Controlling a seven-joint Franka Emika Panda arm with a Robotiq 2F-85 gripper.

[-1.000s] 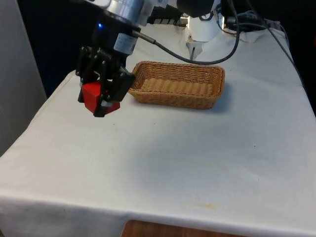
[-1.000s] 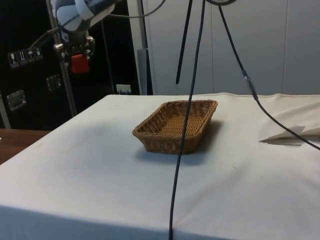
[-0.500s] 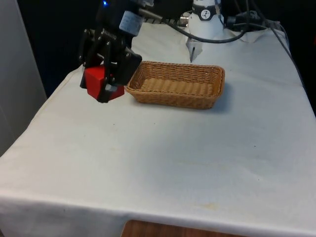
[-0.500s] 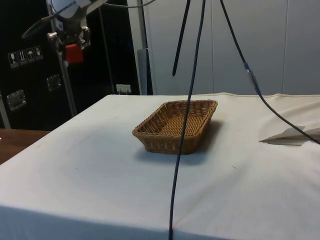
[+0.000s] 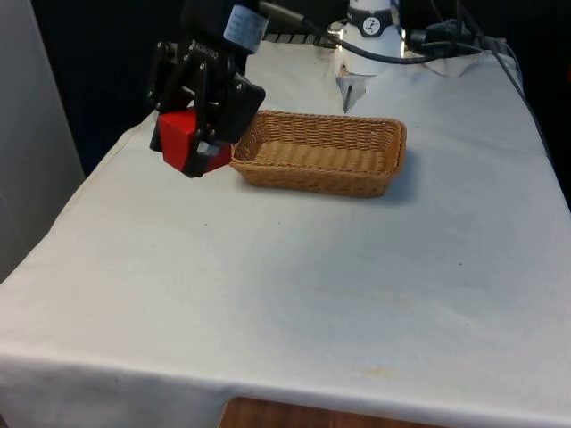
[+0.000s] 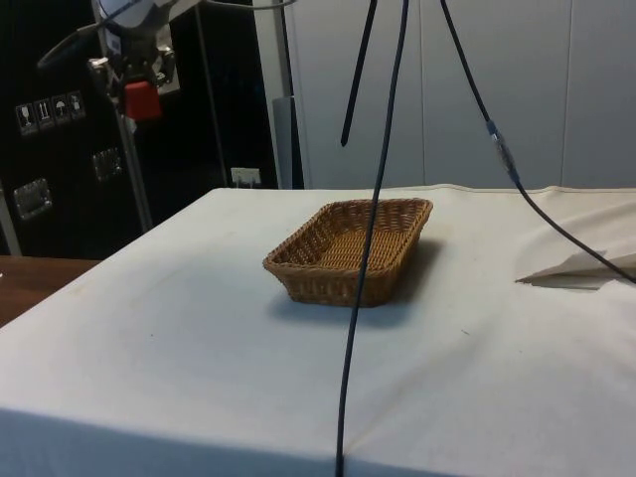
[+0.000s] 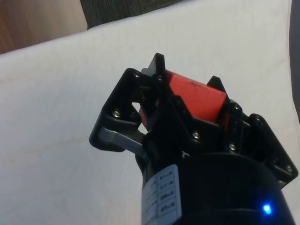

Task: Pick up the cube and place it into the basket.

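Red cube partly hidden between the closed black jaws.

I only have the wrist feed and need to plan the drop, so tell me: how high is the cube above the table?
Observer: The cube hangs well above the cloth, higher than the basket's rim, in the side view.
Operator: Is it over the basket?
Observer: No. The gripper is off the basket's end, toward the front view's left.
Operator: Anything in the basket?
Observer: It looks empty in the front view.
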